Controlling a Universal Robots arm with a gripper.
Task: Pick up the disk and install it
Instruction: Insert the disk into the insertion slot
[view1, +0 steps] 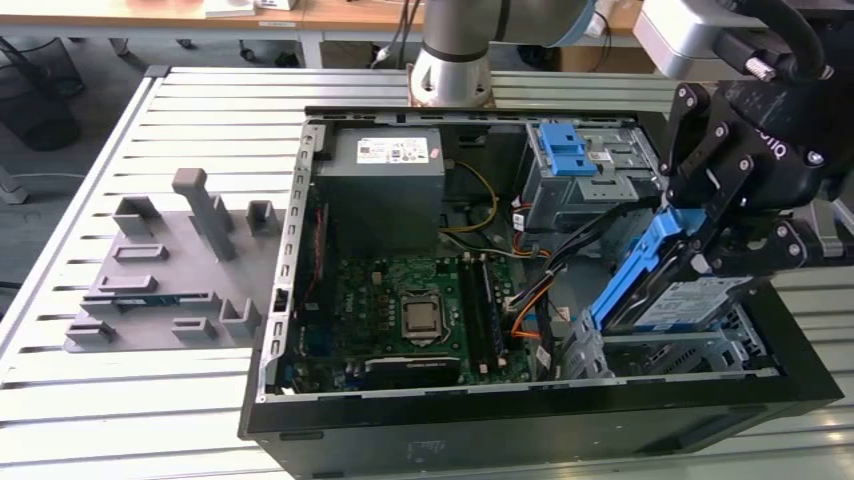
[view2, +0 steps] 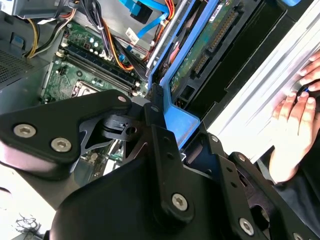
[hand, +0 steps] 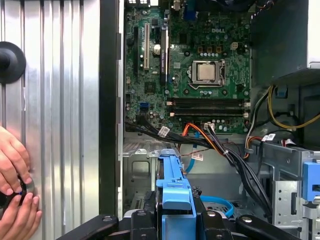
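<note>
Fingers (hand: 144, 227) clamped both sides of disk (hand: 175, 195) carrier; disk tilted over drive bay (view1: 667, 355) in case (view1: 534, 440).

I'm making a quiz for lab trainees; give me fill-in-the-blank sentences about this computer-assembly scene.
1. The gripper is shut on the disk, gripping its ___ plastic carrier.
2. The disk hangs tilted at the exterior view's ___ end of the open computer case.
3. The motherboard inside the case is ___.
Missing words: blue, right, green.
</note>
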